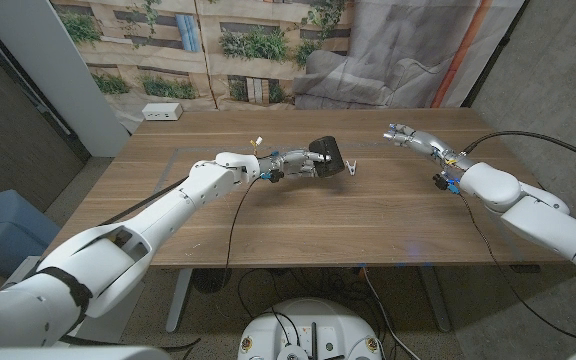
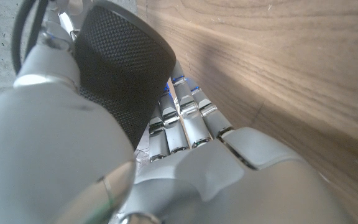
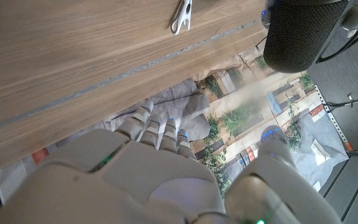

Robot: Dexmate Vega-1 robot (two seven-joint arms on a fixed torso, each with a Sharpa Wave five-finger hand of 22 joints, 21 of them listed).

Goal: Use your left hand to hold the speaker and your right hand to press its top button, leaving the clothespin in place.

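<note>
A black mesh-covered speaker (image 1: 324, 155) is held up over the middle of the wooden table (image 1: 268, 225), and my left hand (image 1: 293, 163) grips it from the left. The left wrist view shows my fingers (image 2: 182, 121) curled around the speaker's mesh body (image 2: 123, 68). Just right of the speaker, a small white clothespin (image 1: 352, 168) lies on the table, untouched. My right hand (image 1: 408, 134) hovers over the table's far right, well away from the speaker, fingers extended and holding nothing. From the right wrist camera, the speaker (image 3: 300, 34) and clothespin (image 3: 182, 15) lie beyond my right hand (image 3: 160, 162).
A white box (image 1: 162, 111) sits at the table's back left corner. A printed backdrop (image 1: 218, 50) and grey cloth (image 1: 388, 60) hang behind the table. A black cable (image 1: 236, 215) trails from my left arm across the front of the table.
</note>
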